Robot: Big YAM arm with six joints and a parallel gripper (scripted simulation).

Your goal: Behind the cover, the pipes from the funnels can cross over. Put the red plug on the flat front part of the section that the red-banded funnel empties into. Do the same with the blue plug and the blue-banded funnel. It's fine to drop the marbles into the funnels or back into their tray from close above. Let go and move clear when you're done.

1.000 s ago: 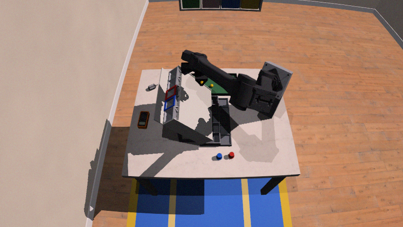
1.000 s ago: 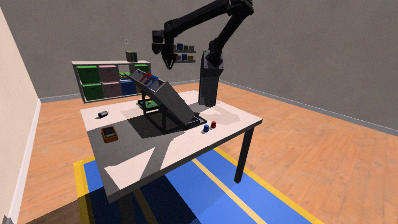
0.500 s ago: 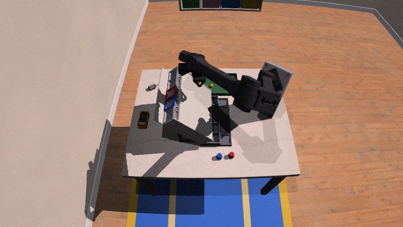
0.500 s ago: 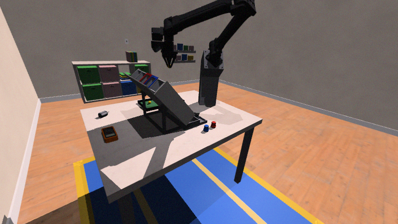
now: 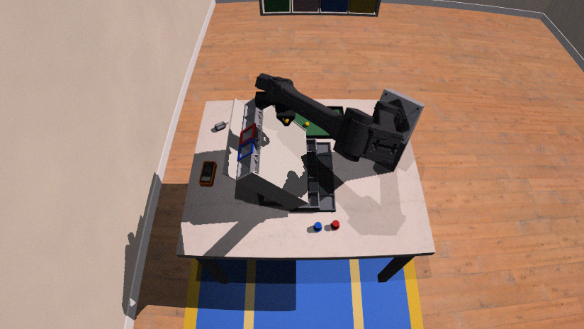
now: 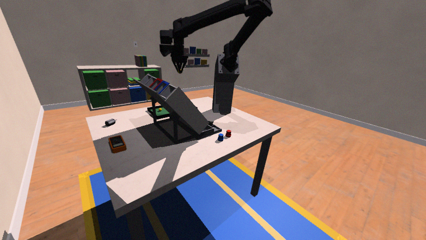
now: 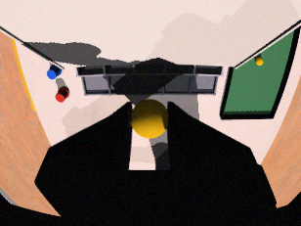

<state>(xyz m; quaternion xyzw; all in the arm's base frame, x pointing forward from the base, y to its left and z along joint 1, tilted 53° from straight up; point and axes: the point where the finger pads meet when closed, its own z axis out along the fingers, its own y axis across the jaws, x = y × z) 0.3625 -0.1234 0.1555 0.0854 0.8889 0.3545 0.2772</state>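
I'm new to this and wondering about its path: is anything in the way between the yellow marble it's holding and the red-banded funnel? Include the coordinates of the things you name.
Nothing visible blocks the way. The gripper [image 5: 285, 121] [image 6: 179, 71] [image 7: 150, 110] holds the marble [image 7: 150, 121] above the sloping cover [image 5: 281, 151] [image 7: 147, 28], and the red-banded funnel [image 5: 248, 134] [image 6: 156, 83] looks open from above.

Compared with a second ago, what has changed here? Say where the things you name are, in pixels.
The jaws [image 5: 286, 122] [image 6: 179, 72] have shifted slightly left in the top view, toward the funnel side, carrying a yellow marble [image 5: 286, 120] [image 6: 180, 71] [image 7: 150, 119] already held then. Nothing was newly gripped or released. The red plug [image 5: 335, 224] [image 6: 228, 133] [image 7: 61, 96], blue plug [image 5: 317, 225] [image 6: 221, 136] [image 7: 52, 72] and other marble [image 5: 307, 124] [image 6: 160, 109] [image 7: 259, 62] stayed put.
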